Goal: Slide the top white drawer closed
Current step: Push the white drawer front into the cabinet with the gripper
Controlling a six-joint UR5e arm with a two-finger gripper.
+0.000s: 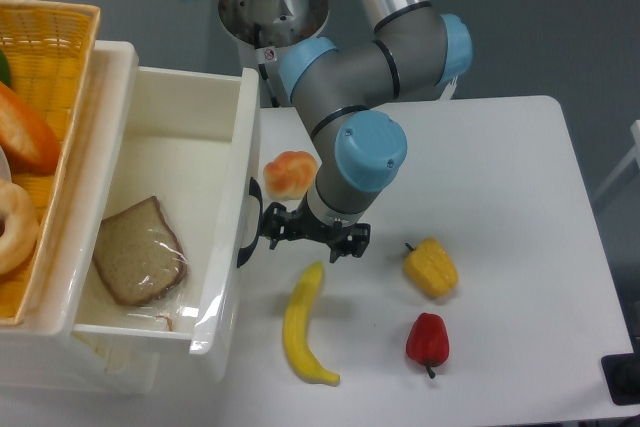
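The top white drawer point(170, 137) stands pulled out to the right of the cabinet at the left. Its front wall point(240, 237) carries a black handle point(246, 227). A wrapped slice of brown bread point(140, 252) lies inside it. My gripper point(312, 232) points down just right of the drawer front, with its left black edge close to the handle. The fingers stand wide open, but from above I cannot see whether they touch the handle.
A yellow woven basket point(60, 37) with bread items sits on the cabinet at the far left. On the white table point(500, 167) lie an orange bun point(289, 173), a banana point(304, 327), a yellow pepper point(431, 267) and a red pepper point(428, 339).
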